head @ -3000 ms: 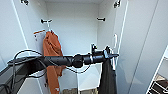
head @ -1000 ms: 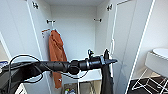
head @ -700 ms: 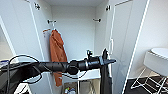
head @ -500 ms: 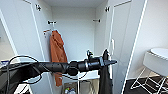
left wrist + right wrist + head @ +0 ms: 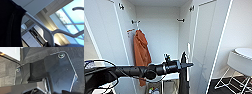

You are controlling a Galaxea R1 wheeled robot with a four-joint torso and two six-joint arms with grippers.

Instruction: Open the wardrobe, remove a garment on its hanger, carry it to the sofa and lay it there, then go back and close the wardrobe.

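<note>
The wardrobe (image 5: 159, 32) stands open ahead, both white doors swung wide. My left arm reaches across in front of it, and my left gripper (image 5: 187, 65) is shut on the hanger. From it the black garment (image 5: 184, 80) hangs down as a narrow dark strip, clear of the rail. In the left wrist view the white hanger (image 5: 37, 23) runs close across the picture, with the garment's black fabric (image 5: 10, 25) beside it. The right wrist view looks down on dark floor past the robot's own plate.
An orange hooded garment (image 5: 141, 55) still hangs at the wardrobe's left side. Small items (image 5: 154, 90) lie on the wardrobe floor. The open right door (image 5: 206, 37) stands near the arm's tip. A white wire-legged chair (image 5: 239, 62) stands at the right on dark floor.
The whole picture has shifted: the wardrobe looks farther off, and the white chair has come in at the right. The left arm has moved with the garment.
</note>
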